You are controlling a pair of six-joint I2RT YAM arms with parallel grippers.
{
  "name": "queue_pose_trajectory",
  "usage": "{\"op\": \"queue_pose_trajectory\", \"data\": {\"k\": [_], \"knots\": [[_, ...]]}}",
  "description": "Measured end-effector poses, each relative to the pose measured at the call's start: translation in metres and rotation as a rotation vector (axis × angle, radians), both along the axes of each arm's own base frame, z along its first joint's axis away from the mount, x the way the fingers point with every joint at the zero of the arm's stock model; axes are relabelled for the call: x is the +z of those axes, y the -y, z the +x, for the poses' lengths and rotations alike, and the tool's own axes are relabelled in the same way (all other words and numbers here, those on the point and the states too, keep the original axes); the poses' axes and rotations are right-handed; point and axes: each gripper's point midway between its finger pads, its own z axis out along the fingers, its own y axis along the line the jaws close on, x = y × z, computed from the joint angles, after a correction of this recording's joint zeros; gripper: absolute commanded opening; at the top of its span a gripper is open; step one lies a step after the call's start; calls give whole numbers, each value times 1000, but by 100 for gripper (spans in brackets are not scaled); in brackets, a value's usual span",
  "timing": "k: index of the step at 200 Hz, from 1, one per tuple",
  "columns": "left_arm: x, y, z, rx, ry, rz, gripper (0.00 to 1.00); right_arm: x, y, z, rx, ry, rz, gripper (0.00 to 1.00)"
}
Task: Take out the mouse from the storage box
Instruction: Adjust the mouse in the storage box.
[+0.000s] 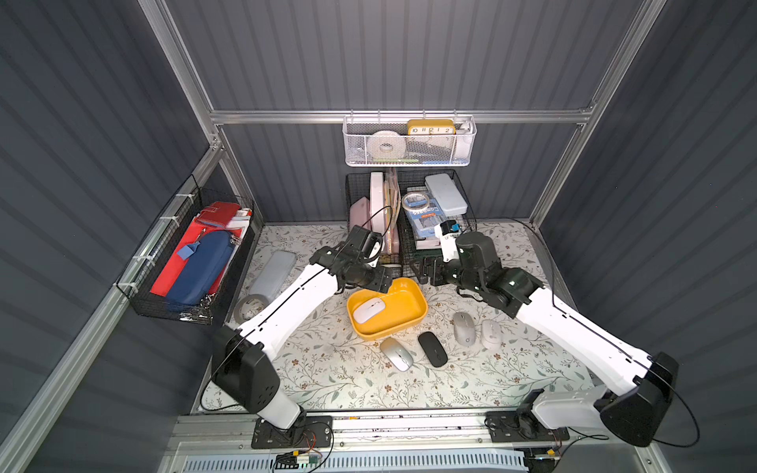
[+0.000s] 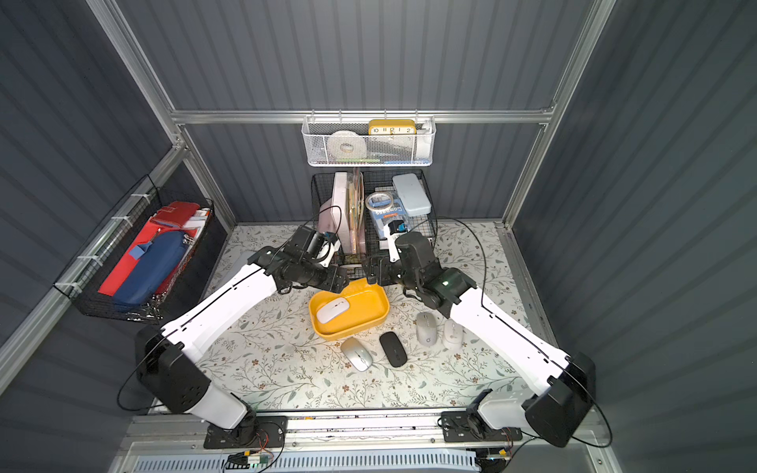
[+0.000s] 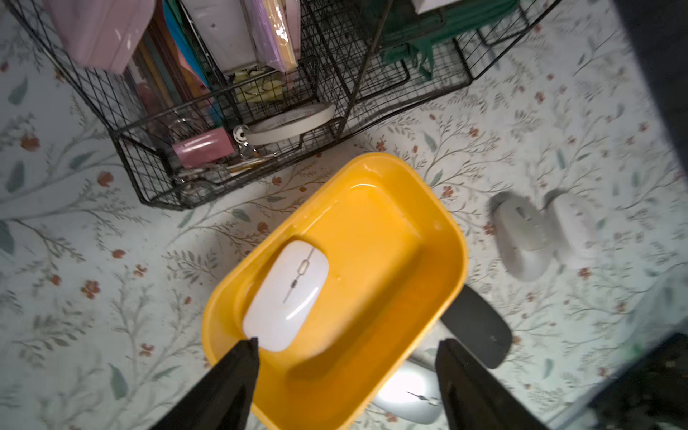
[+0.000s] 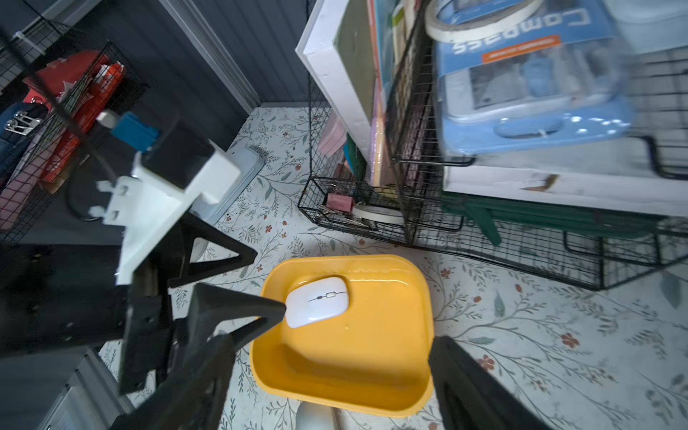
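The mustard-yellow storage box (image 1: pixel 403 307) (image 2: pixel 364 307) lies mid-table in both top views. A white mouse (image 1: pixel 368 310) (image 3: pixel 286 294) (image 4: pixel 318 299) rests inside it, at its left end. My left gripper (image 1: pixel 383 282) (image 3: pixel 348 342) hangs open over the box's far left rim. Its fingertips (image 4: pixel 279 307) are well above the mouse, and nothing is held. My right gripper (image 1: pixel 422 272) (image 4: pixel 335 342) is open above the far right corner of the box (image 4: pixel 353 353), holding nothing.
Several mice lie on the floral mat in front of the box: silver (image 1: pixel 396 354), black (image 1: pixel 433 349), grey (image 1: pixel 463 329), white (image 1: pixel 490 333). Black wire baskets (image 1: pixel 409 217) stand just behind both grippers. A grey case (image 1: pixel 272 272) and a tape roll (image 1: pixel 248 307) lie left.
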Motion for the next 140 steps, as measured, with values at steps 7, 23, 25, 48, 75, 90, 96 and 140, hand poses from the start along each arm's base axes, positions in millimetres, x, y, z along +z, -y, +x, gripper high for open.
{"op": "queue_pose_trajectory", "data": {"k": [7,23,25,48,75,90,96,140], "knots": [[-2,4,8,-5,-2,11,78,3,6,-2,-9,5,-1,88],[-6,13,26,1,-6,21,73,8,19,-7,-26,14,-2,89],[-9,14,28,9,-13,22,72,9,22,-8,-28,17,0,89],[-50,16,36,58,-107,71,65,12,41,-15,-53,30,10,89],[-106,11,15,132,-256,153,76,4,55,-21,-70,26,5,89],[-117,12,-6,142,-310,177,78,-4,54,-24,-53,12,-1,89],[-119,14,-12,143,-321,181,78,-6,53,-25,-48,5,-2,89],[-126,11,-24,189,-362,200,82,-15,44,-37,8,5,-2,89]]}}
